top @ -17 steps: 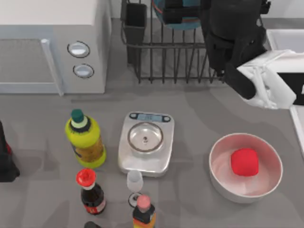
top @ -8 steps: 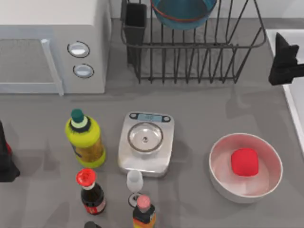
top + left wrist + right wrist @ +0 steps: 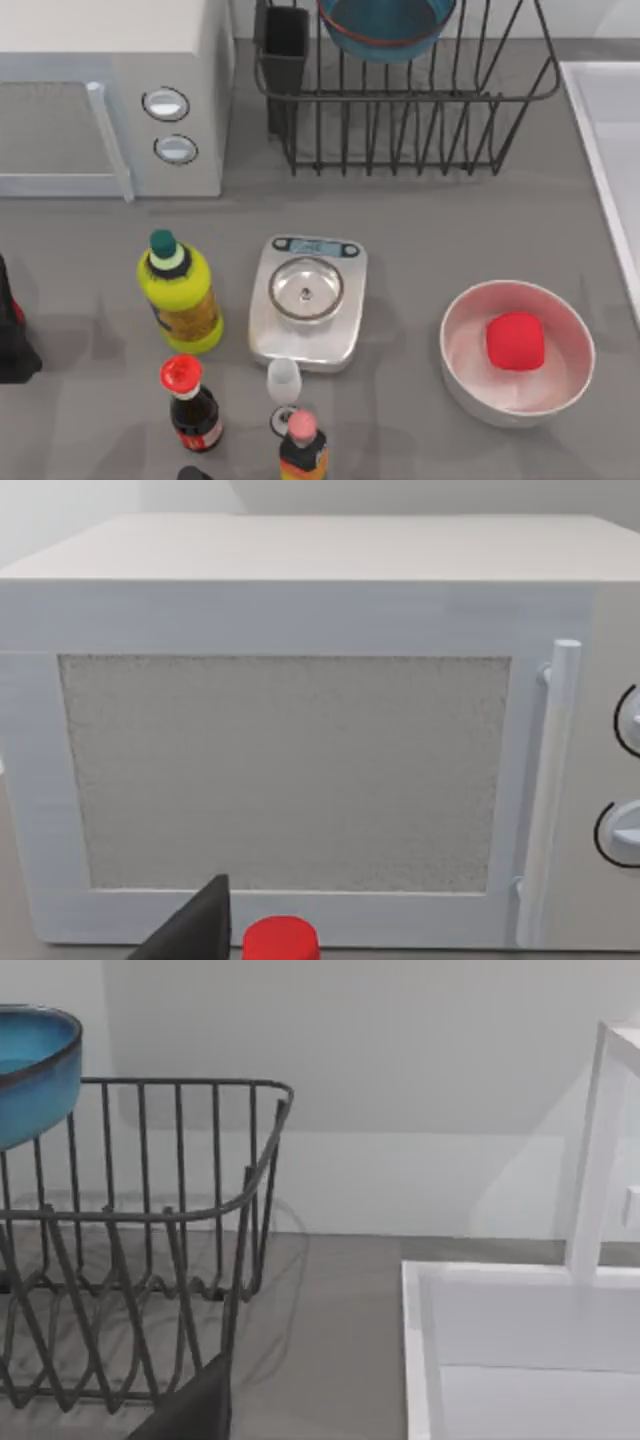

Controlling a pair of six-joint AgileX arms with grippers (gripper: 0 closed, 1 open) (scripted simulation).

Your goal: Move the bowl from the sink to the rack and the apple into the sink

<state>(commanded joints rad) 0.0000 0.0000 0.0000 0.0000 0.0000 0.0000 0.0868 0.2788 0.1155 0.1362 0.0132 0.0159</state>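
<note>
The teal-blue bowl [image 3: 385, 30] rests in the black wire rack [image 3: 400, 120] at the back of the table, and the right wrist view shows the bowl [image 3: 30, 1070] above the rack [image 3: 150, 1220] wires. The red apple [image 3: 515, 340] lies inside a larger white bowl [image 3: 470, 385] at the front right. The pale sink [image 3: 610, 130] runs along the right edge; its rim [image 3: 420, 1340] lies close to my right gripper [image 3: 190, 1410], of which a dark part shows. My left arm [image 3: 12, 340] is parked at the left edge, and a dark part of its gripper [image 3: 195, 930] faces the microwave.
A white microwave [image 3: 110, 100] fills the back left. A silver kitchen scale [image 3: 307, 300] stands mid-table, with a yellow bottle [image 3: 180, 295], a red-capped dark bottle [image 3: 190, 400], a small glass [image 3: 284, 385] and an orange-labelled bottle [image 3: 302, 445] nearby. A red cap [image 3: 282, 945] sits below the left gripper.
My right arm has drawn away from over the rack to the right and left the top view. The bowl stays in the rack. The apple has not moved.
</note>
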